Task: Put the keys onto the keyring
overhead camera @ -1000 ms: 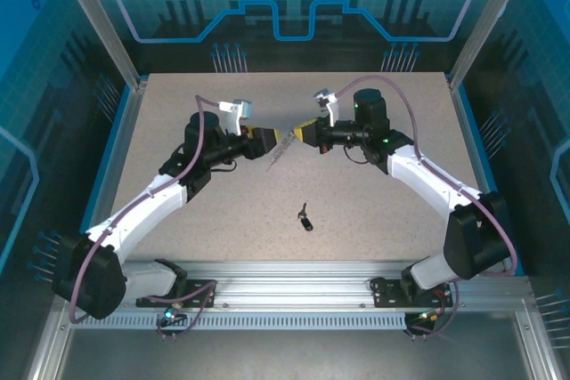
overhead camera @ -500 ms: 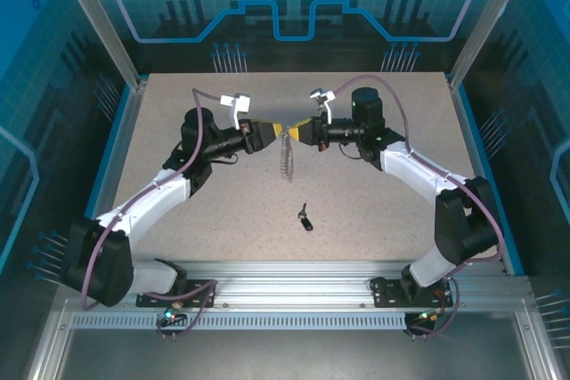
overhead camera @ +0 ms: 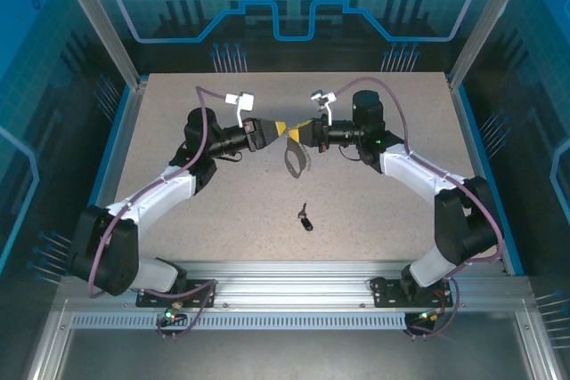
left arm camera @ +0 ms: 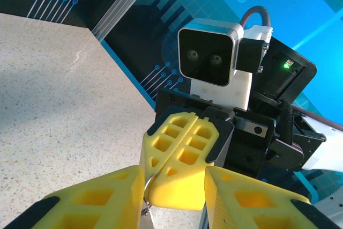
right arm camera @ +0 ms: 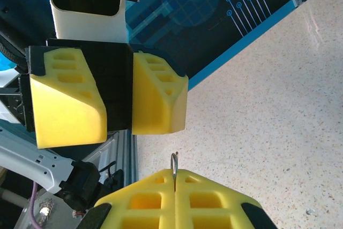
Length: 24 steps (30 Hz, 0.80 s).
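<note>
The keyring (overhead camera: 294,159), a dark blue-grey oval loop, hangs above the middle of the table from a thin silvery ring (right arm camera: 173,165). My right gripper (overhead camera: 296,133) (right arm camera: 174,174) is shut on that ring. My left gripper (overhead camera: 277,128) (left arm camera: 173,179) faces it tip to tip, open. The right gripper's closed yellow fingers (left arm camera: 185,151) sit between its jaws. The ring's wire (left arm camera: 146,185) shows beside the left finger's inner face; whether they touch I cannot tell. The keys, one tiny black-headed key (overhead camera: 305,217), lie on the table nearer the arm bases, apart from both grippers.
The speckled table (overhead camera: 205,211) is bounded by blue walls and aluminium posts at the back and sides. A metal rail (overhead camera: 285,275) runs along the near edge. In the right wrist view the left gripper's fingers (right arm camera: 158,97) hang just above the ring.
My left gripper's jaws have narrowed and moved up against the right gripper's tips. The hanging keyring has swung and turned below them. The key on the table has not moved.
</note>
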Each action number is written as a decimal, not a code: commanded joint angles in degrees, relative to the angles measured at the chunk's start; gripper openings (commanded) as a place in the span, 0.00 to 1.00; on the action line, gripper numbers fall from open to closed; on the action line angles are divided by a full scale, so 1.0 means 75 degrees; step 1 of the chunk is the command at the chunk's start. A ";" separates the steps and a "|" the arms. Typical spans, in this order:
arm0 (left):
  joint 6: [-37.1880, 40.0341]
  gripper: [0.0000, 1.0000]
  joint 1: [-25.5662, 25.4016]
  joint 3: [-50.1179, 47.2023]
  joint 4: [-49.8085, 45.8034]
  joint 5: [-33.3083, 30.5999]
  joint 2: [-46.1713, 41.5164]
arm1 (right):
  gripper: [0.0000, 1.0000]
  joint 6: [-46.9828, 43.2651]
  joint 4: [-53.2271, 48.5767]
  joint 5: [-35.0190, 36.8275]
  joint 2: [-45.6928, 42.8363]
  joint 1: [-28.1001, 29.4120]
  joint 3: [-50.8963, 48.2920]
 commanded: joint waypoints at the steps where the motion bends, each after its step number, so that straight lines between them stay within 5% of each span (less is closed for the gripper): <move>1: -0.0096 0.36 -0.0115 -0.0092 0.0338 0.0243 0.0118 | 0.00 0.0082 0.0320 -0.0006 -0.0328 -0.0046 -0.0034; 24: -0.0177 0.28 -0.0205 -0.0292 0.0760 0.0285 0.0233 | 0.00 0.0129 0.0333 0.0170 -0.0589 -0.0026 -0.0180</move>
